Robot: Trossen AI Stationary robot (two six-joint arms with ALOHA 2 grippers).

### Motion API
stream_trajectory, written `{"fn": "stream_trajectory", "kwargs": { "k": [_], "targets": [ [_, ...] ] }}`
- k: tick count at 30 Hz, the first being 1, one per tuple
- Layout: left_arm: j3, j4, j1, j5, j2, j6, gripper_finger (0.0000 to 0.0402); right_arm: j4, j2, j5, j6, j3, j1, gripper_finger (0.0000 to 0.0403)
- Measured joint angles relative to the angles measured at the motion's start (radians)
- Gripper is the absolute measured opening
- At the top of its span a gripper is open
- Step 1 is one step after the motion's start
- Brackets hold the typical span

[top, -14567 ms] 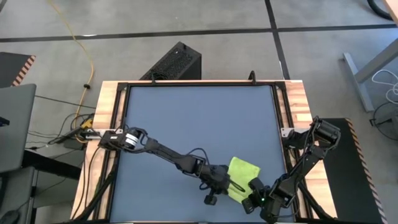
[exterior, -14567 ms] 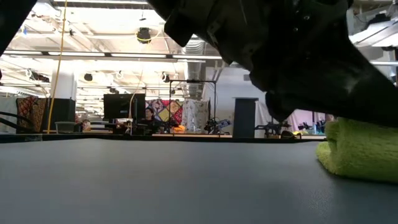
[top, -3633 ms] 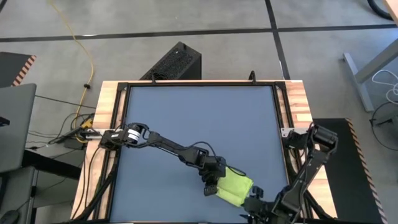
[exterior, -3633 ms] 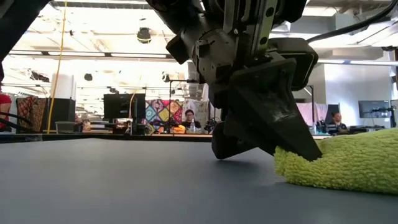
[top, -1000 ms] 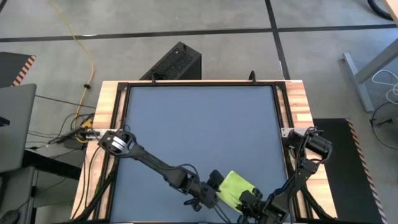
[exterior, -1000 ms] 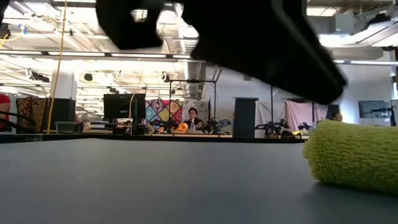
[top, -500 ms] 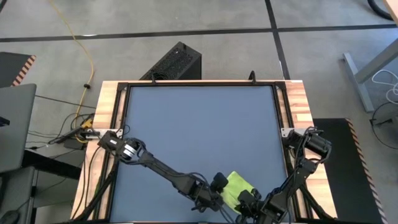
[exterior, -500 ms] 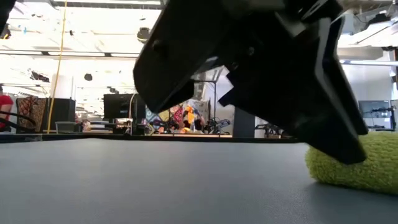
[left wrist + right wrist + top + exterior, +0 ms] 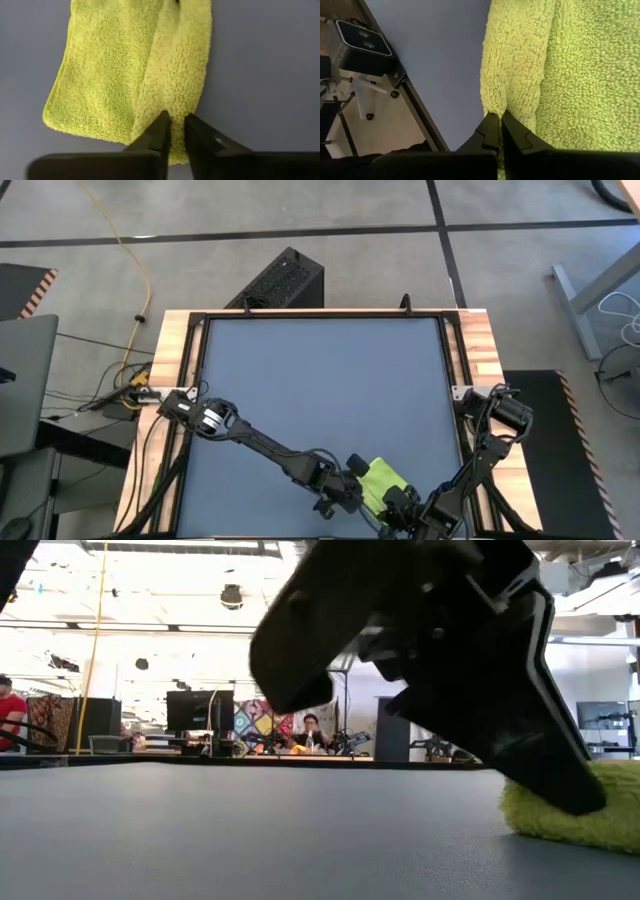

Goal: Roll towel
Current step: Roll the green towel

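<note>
Left arm: it reaches from the left edge of the tabletop (image 9: 300, 380) diagonally toward the near edge. The left gripper (image 9: 345, 490) sits at the left end of the towel (image 9: 378, 480). In the left wrist view its fingers (image 9: 156, 134) are drawn close together and pinch a raised fold of the cloth between the tips. Grip appears confined to one thickness of fold, not the whole bundle.

Towel: the lime yellow-green cloth lies on the blue-grey tabletop close to the near edge, right of centre, between the two grippers. In the left wrist view it reads as a broad flat cloth with one long lengthwise fold standing up along its right side. In the low view it shows as a low, rounded pad at the right, partly hidden behind a dark gripper body.

Right arm: it comes in from the right edge and doubles back toward the near edge. The right gripper (image 9: 402, 502) is at the towel's near right end. In the right wrist view its fingers (image 9: 492, 131) are pressed together on the same sort of lengthwise ridge of cloth.

Progress, as judged: only one edge of the towel is folded over and both its ends are pinched. No wound coil is visible, so the rolling proper looks barely started or not started. What remains is turning the towel over onto itself along its length and leaving a compact roll on the tabletop.
</note>
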Motion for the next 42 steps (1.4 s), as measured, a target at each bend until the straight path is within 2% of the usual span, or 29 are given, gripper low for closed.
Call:
{"fn": "stream_trajectory", "kwargs": {
  "k": [3,5,11,17,24,31,35,42],
  "targets": [
    [0.0,-0.001,0.013,0.053,0.0,-0.025,0.0008,0.006,0.0,0.0,0.0,0.0,0.0,0.002],
    [0.0,-0.003,0.019,0.086,0.0,-0.029,0.0006,0.007,0.0,0.0,0.004,0.0,0.0,0.002],
    [0.042,-0.106,0.044,0.273,-0.002,-0.095,0.0002,0.027,0.0,-0.024,0.017,0.0,0.0,0.002],
    [0.041,-0.145,0.072,0.465,-0.001,-0.271,0.0001,0.052,0.0,-0.075,0.06,0.0,-0.003,0.0022],
    [0.041,-0.186,0.102,0.677,-0.001,-0.444,0.0,0.075,0.0,-0.086,0.113,0.001,-0.014,0.0049],
    [0.042,-0.208,0.12,0.697,0.035,-0.543,0.0,0.068,-0.001,-0.115,0.112,0.002,-0.041,0.0053],
    [0.046,-0.199,0.124,0.773,0.073,-0.585,0.0,0.069,-0.001,-0.141,0.104,0.002,-0.057,0.0053],
    [0.042,-0.186,0.138,0.772,0.071,-0.593,0.0,0.07,-0.002,-0.151,0.079,0.002,-0.06,0.0063]
  ]
}}
